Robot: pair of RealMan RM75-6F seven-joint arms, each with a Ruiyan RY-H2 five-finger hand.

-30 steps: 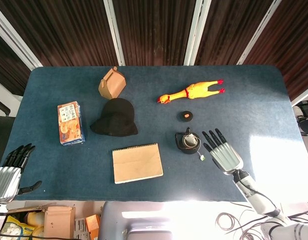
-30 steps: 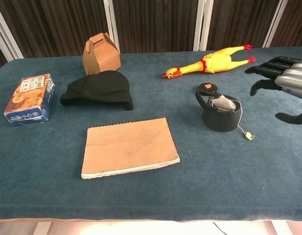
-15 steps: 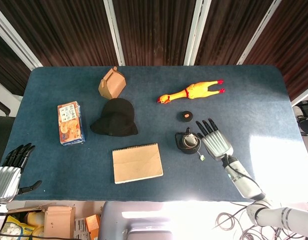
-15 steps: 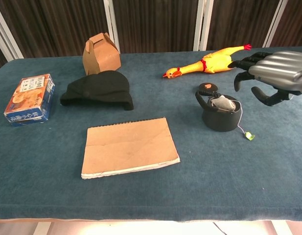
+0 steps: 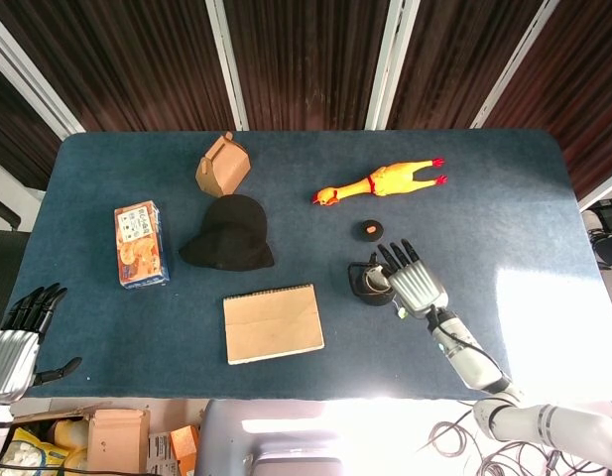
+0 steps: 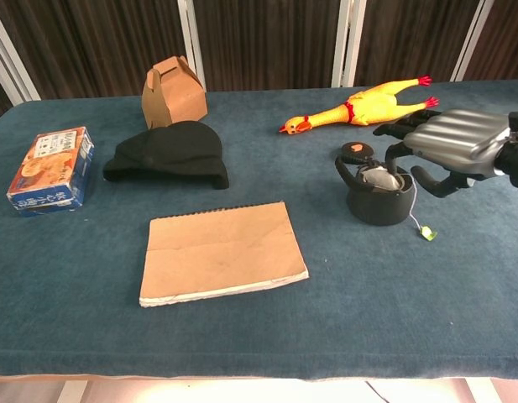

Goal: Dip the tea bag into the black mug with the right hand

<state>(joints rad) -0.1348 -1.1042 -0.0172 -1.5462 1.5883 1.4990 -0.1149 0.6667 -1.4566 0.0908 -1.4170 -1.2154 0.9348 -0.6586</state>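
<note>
My right hand, glossy silver metal with black fingers, is hovering beside the matt black mug. Left of that mug, a rough brown paper notebook and a soft black cloth hat are lying on the matt blue felt-like table cover.

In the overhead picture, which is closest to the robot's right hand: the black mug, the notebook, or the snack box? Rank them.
From the right hand:
1. Black mug, just left of it.
2. Notebook, further left, near the front edge.
3. Snack box, far left.
</note>
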